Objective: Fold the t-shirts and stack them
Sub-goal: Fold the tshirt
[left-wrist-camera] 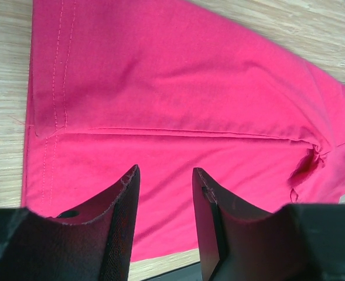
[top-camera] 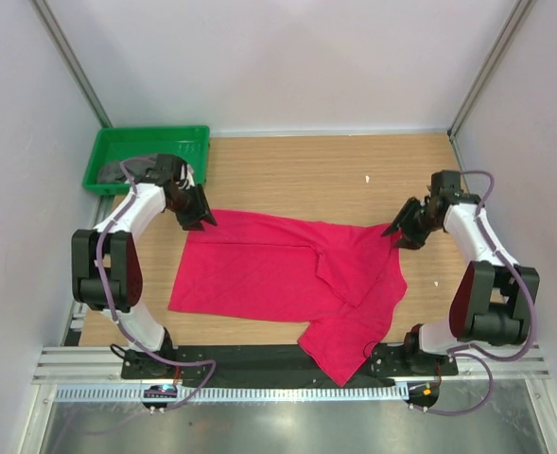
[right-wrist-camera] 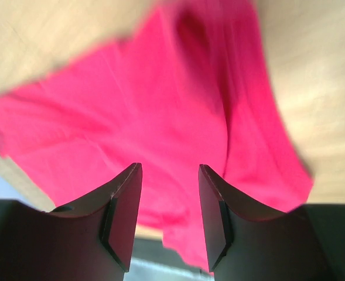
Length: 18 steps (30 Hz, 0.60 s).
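Note:
The crimson-red t-shirt (top-camera: pixel 278 274) lies partly folded on the wooden table, its right part bunched and trailing over the near edge. It fills the left wrist view (left-wrist-camera: pixel 178 105) and the right wrist view (right-wrist-camera: pixel 160 117). My left gripper (top-camera: pixel 202 219) hovers at the shirt's far left corner, open and empty (left-wrist-camera: pixel 165 171). My right gripper (top-camera: pixel 391 232) hovers at the shirt's far right corner, open and empty (right-wrist-camera: pixel 170 167). A dark grey cloth (top-camera: pixel 117 172) shows in the green tray, mostly hidden by the left arm.
A green plastic tray (top-camera: pixel 146 142) stands at the far left corner. The black base rail (top-camera: pixel 278 364) runs along the near edge. Grey walls enclose the table on three sides.

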Each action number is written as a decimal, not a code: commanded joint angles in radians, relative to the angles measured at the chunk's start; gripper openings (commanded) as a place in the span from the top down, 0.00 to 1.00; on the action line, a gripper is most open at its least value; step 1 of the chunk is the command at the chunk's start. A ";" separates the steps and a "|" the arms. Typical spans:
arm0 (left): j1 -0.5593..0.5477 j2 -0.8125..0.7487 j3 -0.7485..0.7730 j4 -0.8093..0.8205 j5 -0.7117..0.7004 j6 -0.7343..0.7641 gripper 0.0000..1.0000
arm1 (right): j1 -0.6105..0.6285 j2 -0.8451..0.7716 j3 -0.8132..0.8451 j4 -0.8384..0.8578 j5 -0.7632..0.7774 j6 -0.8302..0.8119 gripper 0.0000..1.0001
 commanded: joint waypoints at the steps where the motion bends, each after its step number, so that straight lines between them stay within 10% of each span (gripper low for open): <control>1: 0.007 0.017 0.023 -0.026 0.003 0.033 0.58 | -0.027 0.079 0.103 0.067 0.079 -0.055 0.51; 18: 0.059 0.088 0.000 -0.038 -0.037 0.085 0.56 | -0.060 0.373 0.278 0.176 0.085 -0.058 0.51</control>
